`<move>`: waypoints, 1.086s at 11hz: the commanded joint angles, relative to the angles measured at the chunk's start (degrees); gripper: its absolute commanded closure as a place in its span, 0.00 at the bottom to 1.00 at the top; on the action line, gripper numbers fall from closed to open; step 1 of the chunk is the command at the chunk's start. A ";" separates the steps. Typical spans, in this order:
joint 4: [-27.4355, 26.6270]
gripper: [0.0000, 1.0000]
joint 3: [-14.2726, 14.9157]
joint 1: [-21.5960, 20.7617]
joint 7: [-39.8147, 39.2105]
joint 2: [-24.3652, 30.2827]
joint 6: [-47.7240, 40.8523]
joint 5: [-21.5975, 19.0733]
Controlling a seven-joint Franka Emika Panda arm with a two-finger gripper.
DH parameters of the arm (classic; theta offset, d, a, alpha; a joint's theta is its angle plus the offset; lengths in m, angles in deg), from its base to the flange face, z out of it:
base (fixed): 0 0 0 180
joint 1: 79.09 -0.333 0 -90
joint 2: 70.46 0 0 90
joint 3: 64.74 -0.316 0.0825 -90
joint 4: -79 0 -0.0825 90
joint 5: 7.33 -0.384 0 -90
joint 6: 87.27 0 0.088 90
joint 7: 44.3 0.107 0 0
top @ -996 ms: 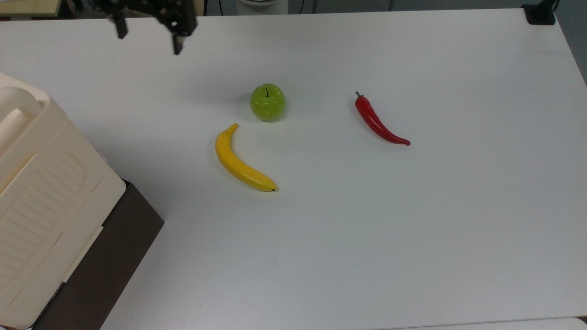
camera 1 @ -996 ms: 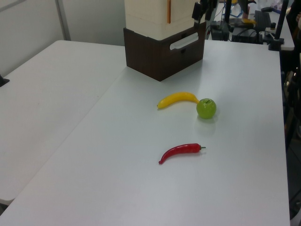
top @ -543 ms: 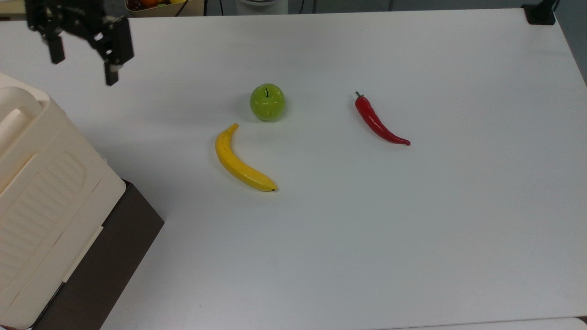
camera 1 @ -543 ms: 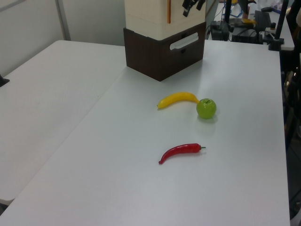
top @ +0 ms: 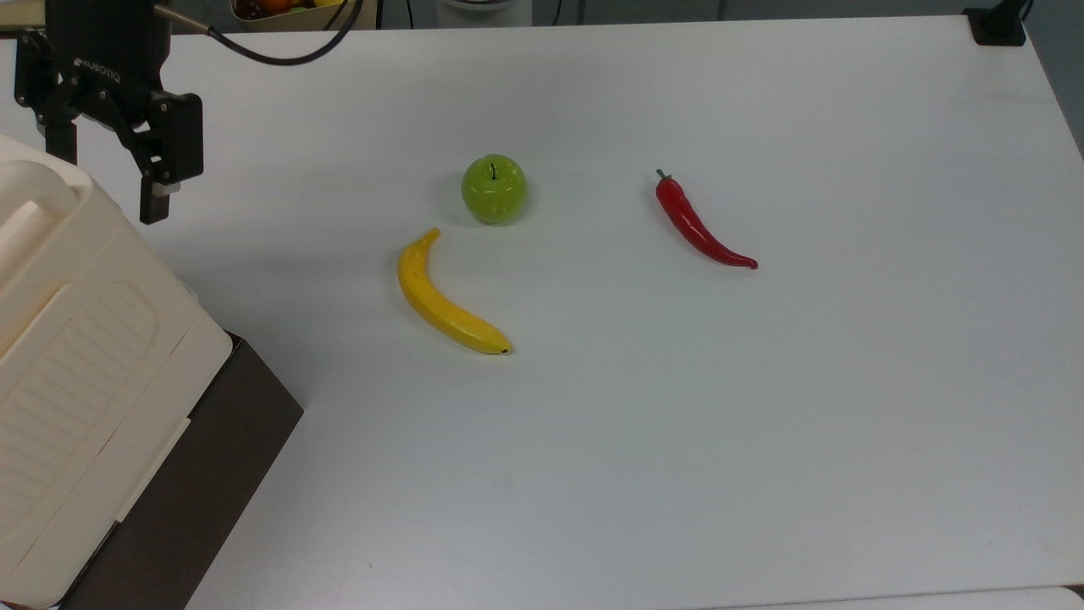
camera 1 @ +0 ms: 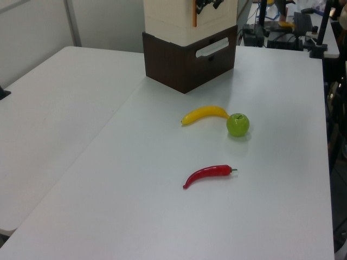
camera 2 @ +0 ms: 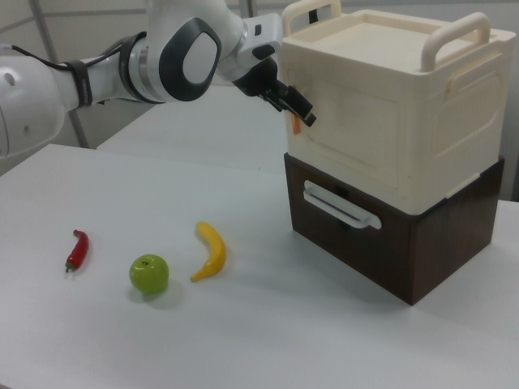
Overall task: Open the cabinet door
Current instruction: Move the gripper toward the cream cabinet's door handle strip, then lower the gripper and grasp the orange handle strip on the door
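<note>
The cream cabinet (camera 2: 454,105) stands on a dark brown base, at the top view's left (top: 76,339) and at the left view's top (camera 1: 168,13). Its cabinet door (camera 2: 349,138) is the flat front panel and lies flush with the box. A small orange tab (camera 2: 297,126) sits at the door's edge on the right view's left. My gripper (camera 2: 298,109) is open and its black fingers hang right by that tab. In the top view the gripper (top: 108,178) straddles the cabinet's upper corner. The left view has the gripper (camera 1: 206,4) in front of the door face.
The dark brown base (camera 2: 389,251) carries a white bar handle (camera 2: 340,207). On the white table (top: 677,424) lie a yellow banana (top: 445,296), a green apple (top: 494,188) and a red chilli (top: 699,224), all apart from the cabinet.
The gripper has travelled to the top view's left and downward, from over the table's far edge to the cabinet's corner. The fruit and the cabinet have stayed put.
</note>
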State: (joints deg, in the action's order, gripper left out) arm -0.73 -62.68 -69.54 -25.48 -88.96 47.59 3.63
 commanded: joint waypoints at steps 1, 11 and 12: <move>0.98 0.06 0.40 -1.03 2.01 -1.53 3.38 2.85; 0.81 0.39 -0.22 -1.90 1.92 -1.71 3.65 4.86; 0.72 0.51 -0.31 -1.90 1.92 -1.71 3.65 5.74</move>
State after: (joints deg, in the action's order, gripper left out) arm -0.58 -63.21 -71.02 -24.91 -90.13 50.46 6.92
